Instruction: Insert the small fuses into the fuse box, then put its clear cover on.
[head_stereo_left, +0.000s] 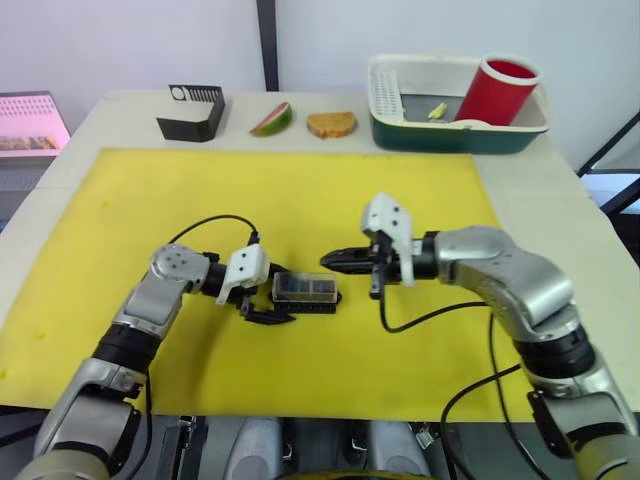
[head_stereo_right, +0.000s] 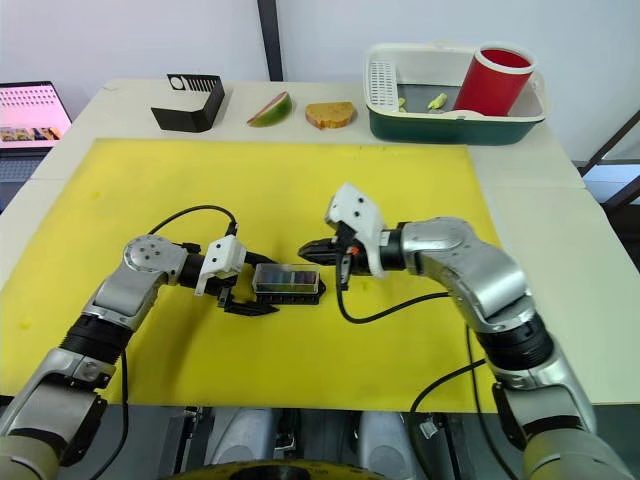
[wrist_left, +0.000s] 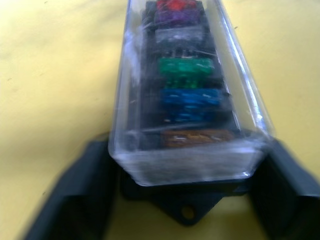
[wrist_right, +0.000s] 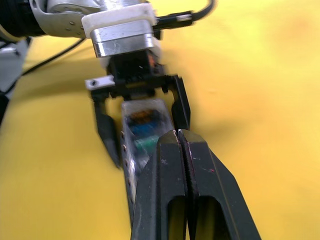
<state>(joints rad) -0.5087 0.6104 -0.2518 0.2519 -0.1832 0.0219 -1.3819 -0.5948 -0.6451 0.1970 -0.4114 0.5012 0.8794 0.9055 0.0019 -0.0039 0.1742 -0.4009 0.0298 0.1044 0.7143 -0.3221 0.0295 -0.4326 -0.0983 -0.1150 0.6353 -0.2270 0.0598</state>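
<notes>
The black fuse box (head_stereo_left: 306, 291) lies on the yellow mat (head_stereo_left: 300, 190) with the clear cover (wrist_left: 190, 100) sitting over it. Under the cover the small fuses stand in a row: orange (wrist_left: 197, 137), blue (wrist_left: 191, 97), green (wrist_left: 186, 69), grey, purple and red. My left gripper (head_stereo_left: 275, 298) is open, and its fingers (wrist_left: 70, 195) straddle the box's left end. A narrow gap shows at the near finger. My right gripper (head_stereo_left: 328, 261) is shut and empty. It hovers just above and behind the box's right end, pointing left.
Along the table's far edge stand a black slotted stand (head_stereo_left: 192, 113), a fruit slice (head_stereo_left: 272, 119), a piece of bread (head_stereo_left: 332, 124) and a green basin (head_stereo_left: 400, 135) holding a red cup (head_stereo_left: 497, 92). A laptop (head_stereo_left: 30, 122) sits at far left.
</notes>
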